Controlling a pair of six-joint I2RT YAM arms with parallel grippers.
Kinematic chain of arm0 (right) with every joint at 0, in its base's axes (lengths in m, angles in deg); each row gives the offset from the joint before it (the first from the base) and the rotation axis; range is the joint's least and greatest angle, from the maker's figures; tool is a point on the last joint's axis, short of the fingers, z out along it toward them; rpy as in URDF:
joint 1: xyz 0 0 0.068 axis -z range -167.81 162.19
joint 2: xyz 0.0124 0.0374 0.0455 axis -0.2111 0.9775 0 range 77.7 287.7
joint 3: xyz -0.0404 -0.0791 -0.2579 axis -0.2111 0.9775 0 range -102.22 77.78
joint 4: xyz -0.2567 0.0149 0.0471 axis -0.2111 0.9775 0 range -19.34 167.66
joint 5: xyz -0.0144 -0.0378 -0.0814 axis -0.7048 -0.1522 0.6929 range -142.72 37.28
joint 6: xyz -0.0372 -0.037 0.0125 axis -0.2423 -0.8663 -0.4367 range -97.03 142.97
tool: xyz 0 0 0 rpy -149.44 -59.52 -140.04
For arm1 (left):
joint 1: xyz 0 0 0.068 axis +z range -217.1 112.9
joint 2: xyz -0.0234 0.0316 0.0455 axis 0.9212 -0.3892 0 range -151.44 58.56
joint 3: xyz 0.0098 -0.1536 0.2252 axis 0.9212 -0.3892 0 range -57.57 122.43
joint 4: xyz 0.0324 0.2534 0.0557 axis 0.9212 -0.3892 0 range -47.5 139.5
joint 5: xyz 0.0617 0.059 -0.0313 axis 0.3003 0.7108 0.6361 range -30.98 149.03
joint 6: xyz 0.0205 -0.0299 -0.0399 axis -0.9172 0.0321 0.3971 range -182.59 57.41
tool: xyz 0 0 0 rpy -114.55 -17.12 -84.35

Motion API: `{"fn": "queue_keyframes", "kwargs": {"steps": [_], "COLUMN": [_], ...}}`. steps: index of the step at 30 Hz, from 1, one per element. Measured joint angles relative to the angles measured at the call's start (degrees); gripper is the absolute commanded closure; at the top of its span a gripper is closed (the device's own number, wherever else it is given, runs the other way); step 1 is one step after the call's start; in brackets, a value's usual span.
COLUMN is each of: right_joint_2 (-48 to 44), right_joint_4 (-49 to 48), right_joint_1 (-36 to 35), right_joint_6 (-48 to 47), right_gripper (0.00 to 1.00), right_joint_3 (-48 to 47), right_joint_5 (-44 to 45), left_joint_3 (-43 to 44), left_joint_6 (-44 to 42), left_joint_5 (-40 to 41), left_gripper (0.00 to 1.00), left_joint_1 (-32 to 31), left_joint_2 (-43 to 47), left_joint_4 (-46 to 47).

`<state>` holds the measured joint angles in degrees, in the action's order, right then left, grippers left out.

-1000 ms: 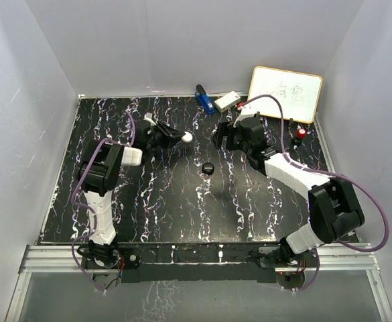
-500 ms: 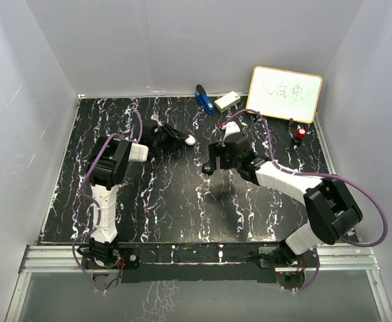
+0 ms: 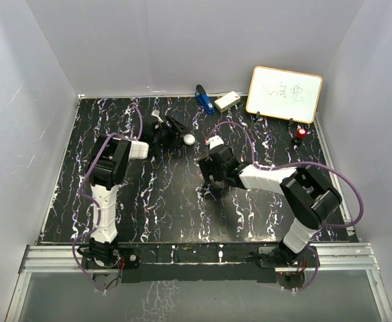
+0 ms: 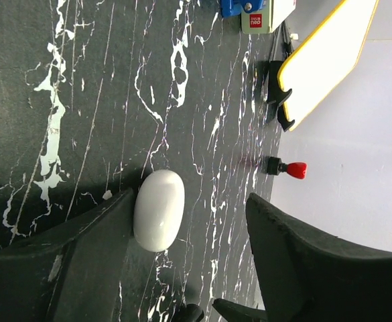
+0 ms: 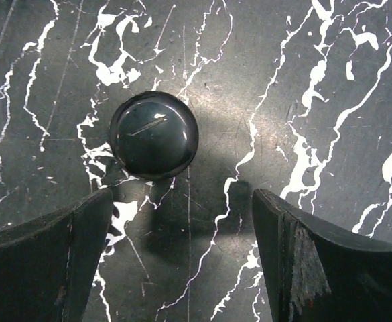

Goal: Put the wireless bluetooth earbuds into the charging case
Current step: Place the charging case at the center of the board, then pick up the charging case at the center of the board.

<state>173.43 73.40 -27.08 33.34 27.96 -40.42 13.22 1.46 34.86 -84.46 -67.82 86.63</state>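
Observation:
A smooth white oval puck (image 4: pixel 159 209), apparently the closed charging case, lies on the black marbled table (image 3: pixel 162 201); from above the puck (image 3: pixel 189 139) sits just right of my left gripper (image 3: pixel 175 134). My left gripper (image 4: pixel 189 261) is open: the puck rests against one finger (image 4: pixel 82 255), well clear of the other. The earbuds do not show clearly; a tiny white speck (image 4: pixel 106 194) lies by that finger, and I cannot tell what it is. My right gripper (image 5: pixel 182 255) is open, low over a glossy black dome (image 5: pixel 154 135) just ahead of its fingertips.
A whiteboard (image 3: pixel 285 94) leans at the back right, with a red-capped item (image 3: pixel 301 133) below it. A blue object (image 3: pixel 203 98) and a small white box (image 3: pixel 227 100) sit along the back edge. Grey walls enclose the table on three sides.
My left gripper has opened and let go of the white puck, which now lies on the table. The right arm has swung left and toward the front, ending over the black dome.

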Motion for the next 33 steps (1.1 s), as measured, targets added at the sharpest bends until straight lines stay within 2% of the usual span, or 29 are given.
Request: {"fn": "queue_keyframes", "kwargs": {"steps": [6,15,23,33], "right_joint_2": [2.0,5.3,6.6,6.6], "right_joint_4": [-0.8,-4.1,-6.2,-6.3], "right_joint_1": [0.0,0.0,0.7,1.2], "right_joint_6": [-3.0,-5.2,-5.3,-5.4], "right_gripper": [0.18,0.23,0.30,0.46], "right_joint_3": [-0.9,-3.1,-3.7,-3.7], "right_joint_5": [0.2,-0.7,-2.6,-3.9], "left_joint_3": [-1.2,-9.9,-13.7,-14.0], "left_joint_6": [-1.0,-2.8,-3.5,-3.6], "left_joint_5": [0.2,1.3,1.2,0.8], "left_gripper": [0.32,0.31,0.30,0.30], "left_joint_1": [0.4,2.1,2.7,2.7], "left_joint_2": [1.7,11.4,18.9,19.6], "left_joint_4": [-1.5,-5.0,-5.3,-5.4]}}
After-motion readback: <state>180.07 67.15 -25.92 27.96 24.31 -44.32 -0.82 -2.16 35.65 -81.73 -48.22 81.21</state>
